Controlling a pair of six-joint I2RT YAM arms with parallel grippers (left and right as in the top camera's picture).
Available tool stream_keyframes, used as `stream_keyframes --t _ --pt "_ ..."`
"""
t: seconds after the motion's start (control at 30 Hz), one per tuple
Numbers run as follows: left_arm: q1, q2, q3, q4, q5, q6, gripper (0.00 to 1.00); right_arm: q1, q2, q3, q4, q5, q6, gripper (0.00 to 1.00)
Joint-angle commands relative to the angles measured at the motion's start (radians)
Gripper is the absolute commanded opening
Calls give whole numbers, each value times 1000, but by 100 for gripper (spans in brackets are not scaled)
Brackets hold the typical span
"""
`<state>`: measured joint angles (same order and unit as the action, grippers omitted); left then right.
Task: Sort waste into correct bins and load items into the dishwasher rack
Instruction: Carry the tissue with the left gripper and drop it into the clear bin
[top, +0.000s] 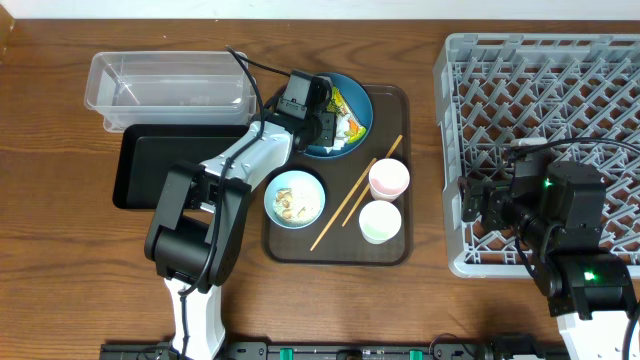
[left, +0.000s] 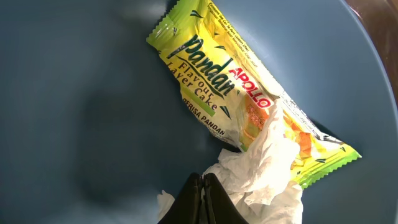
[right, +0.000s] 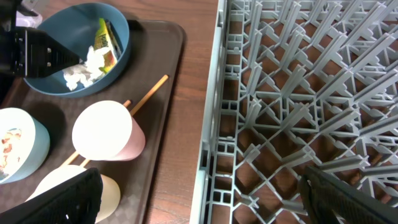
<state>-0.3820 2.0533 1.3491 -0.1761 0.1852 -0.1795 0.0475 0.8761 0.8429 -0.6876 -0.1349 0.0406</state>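
Okay, my left end effector (left: 202, 186) is down low over the dark-blue plate (left: 74, 112). Its fingers are pressed together right at the edge of the crumpled paper (left: 267, 162), but I can't confirm any paper is caught between them. The paper lies partly over the yellow-green wrapper (left: 217, 81), so my guess is the paper goes first to uncover the wrapper. The clear tub (top: 165, 80) and black tray (top: 150, 170) sit just left of the arm, a short carry for waste.

My right end effector (right: 202, 180) is spread wide and holds nothing. It is parked over the near-left edge of the dishwasher rack (top: 540, 130), probably waiting for dishes. The light-blue bowl (top: 295, 198) with food bits, pink cup (top: 389, 179), white cup (top: 380, 221) and chopsticks (top: 355, 205) all sit on the brown tray (top: 390, 250), not yet loaded.
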Motion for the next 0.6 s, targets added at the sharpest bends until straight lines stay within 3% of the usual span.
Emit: stream_keyframes --t 0.0,0.27,0.57 --pt "14 -32 25 -2 6 9 6 5 -5 20 -1 -4 7 99" --pt "122 -241 25 12 5 10 6 5 -5 20 -1 -4 7 99" --pt "362 -370 25 164 5 9 6 5 -5 20 -2 -4 7 99"
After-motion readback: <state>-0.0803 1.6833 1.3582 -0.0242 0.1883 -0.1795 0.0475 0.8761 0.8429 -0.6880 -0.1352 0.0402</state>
